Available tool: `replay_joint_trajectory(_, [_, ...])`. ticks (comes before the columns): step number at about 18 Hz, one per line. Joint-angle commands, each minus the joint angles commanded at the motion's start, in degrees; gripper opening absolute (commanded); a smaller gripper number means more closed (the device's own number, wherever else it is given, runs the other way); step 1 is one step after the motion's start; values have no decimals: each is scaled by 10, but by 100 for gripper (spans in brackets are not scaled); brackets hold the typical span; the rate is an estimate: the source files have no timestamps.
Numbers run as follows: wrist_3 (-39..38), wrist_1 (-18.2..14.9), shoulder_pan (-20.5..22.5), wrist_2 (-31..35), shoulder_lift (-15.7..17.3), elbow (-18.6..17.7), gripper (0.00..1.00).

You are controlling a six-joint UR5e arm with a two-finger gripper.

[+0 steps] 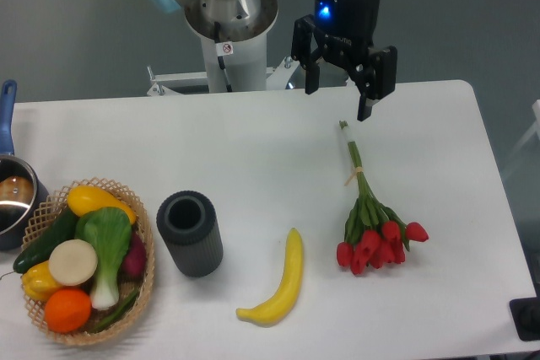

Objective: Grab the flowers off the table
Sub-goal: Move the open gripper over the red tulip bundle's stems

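My jaws (339,100) hang apart above the tulip bunch (372,223) on the desk (253,174); the arm-base sticker is unreadable.

The table (253,158) is white. The flowers (373,225) have red buds and green stems, tied with a pale yellow band. The banana (283,282) near the front edge is yellow. The cup (191,233) beside it is dark grey with ridges. The basket (143,280) at the front left corner is tan and woven, with green, yellow, orange, purple and white food inside. The gripper (339,100) is black with a blue light.
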Motion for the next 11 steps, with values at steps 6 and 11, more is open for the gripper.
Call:
replay_joint_trajectory(6, [-2, 1, -1, 3, -3, 0, 100])
replay_joint_trajectory(11, [-67, 12, 21, 1, 3, -22, 100])
